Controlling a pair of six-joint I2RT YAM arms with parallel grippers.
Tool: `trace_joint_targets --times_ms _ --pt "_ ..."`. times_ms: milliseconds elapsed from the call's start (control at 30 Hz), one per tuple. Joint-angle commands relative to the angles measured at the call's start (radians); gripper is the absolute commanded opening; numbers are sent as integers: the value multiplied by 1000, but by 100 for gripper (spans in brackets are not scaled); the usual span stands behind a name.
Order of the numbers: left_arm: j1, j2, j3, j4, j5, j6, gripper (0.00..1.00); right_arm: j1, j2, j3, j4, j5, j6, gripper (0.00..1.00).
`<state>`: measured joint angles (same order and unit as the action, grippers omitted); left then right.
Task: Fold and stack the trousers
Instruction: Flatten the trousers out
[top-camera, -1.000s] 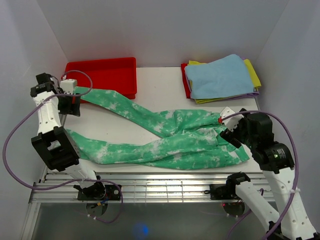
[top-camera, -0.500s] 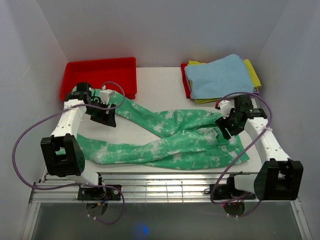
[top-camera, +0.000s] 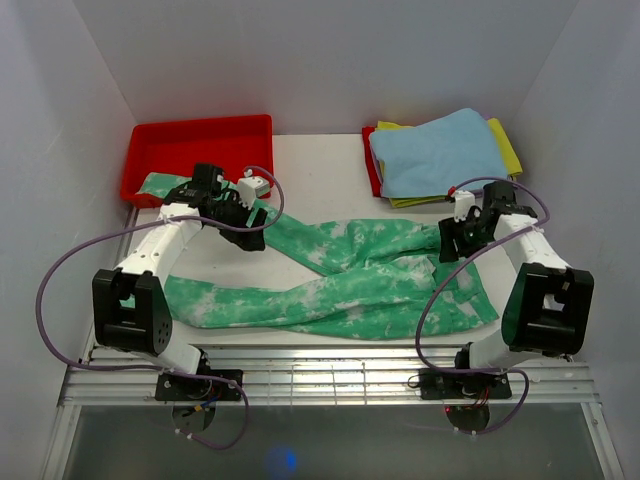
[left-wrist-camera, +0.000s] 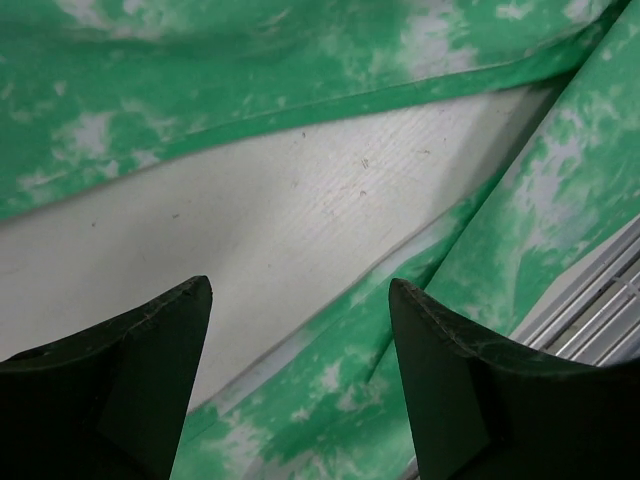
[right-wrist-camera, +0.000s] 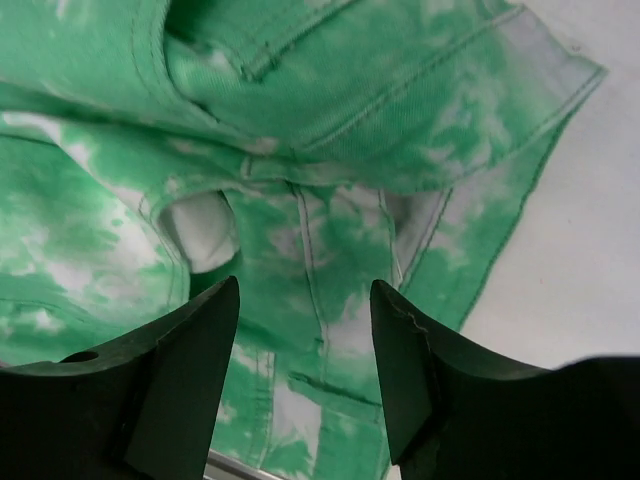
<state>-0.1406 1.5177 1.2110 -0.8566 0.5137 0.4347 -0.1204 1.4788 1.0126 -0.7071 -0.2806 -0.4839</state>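
Green trousers (top-camera: 350, 290) lie under left tool (left-wrist-camera: 300, 290) and right tool (right-wrist-camera: 305, 285), both spread apart, holding nothing.

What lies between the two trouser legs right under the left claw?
Only bare white table, a wedge between the two legs of the trousers. The left wrist view shows it, straight ahead of the open left claw.

White table (top-camera: 325, 165) boxed in by pale grey walls (top-camera: 330, 60)
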Motion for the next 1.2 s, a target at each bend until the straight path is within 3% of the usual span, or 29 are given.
trace_joint_targets --times_ms 0,167,267,300,367,400,433,567,667,800,867,900,967,1033,1167 --pt "-17 2 30 126 14 -31 82 -4 34 43 107 -112 94 61" --pt "-92 24 45 183 -10 -33 82 -4 127 43 243 -152 166 58" --pt "-116 16 42 182 -17 -36 81 -4 158 63 325 -154 188 50" --pt "-129 7 36 179 -6 -27 79 -4 166 89 342 -152 195 44" --pt "-163 -14 27 174 25 -7 77 -4 184 136 348 -187 211 17" --pt "-190 -19 28 174 19 2 77 -4 186 158 347 -202 223 8" --pt "-218 -17 33 171 3 7 75 -4 176 173 347 -216 232 8" --pt "-312 18 6 192 -11 -33 73 -18 46 204 399 -236 281 8" --pt "-318 32 -4 211 6 -80 73 -19 72 231 403 -186 272 8" --pt "-320 21 -8 208 19 -99 74 -38 109 252 232 -180 170 10" --pt "-320 1 -21 209 17 -99 74 -74 43 187 204 -222 147 18" --pt "-320 -7 -25 209 19 -100 74 -88 11 103 212 -239 133 39" --pt "-320 -17 -39 211 19 -105 74 -104 -90 16 271 -244 134 57" --pt "-320 -27 -47 211 23 -106 74 -105 -144 -90 339 -226 172 59" --pt "-320 -33 -56 209 63 -114 78 -105 -80 -91 325 -247 179 60"
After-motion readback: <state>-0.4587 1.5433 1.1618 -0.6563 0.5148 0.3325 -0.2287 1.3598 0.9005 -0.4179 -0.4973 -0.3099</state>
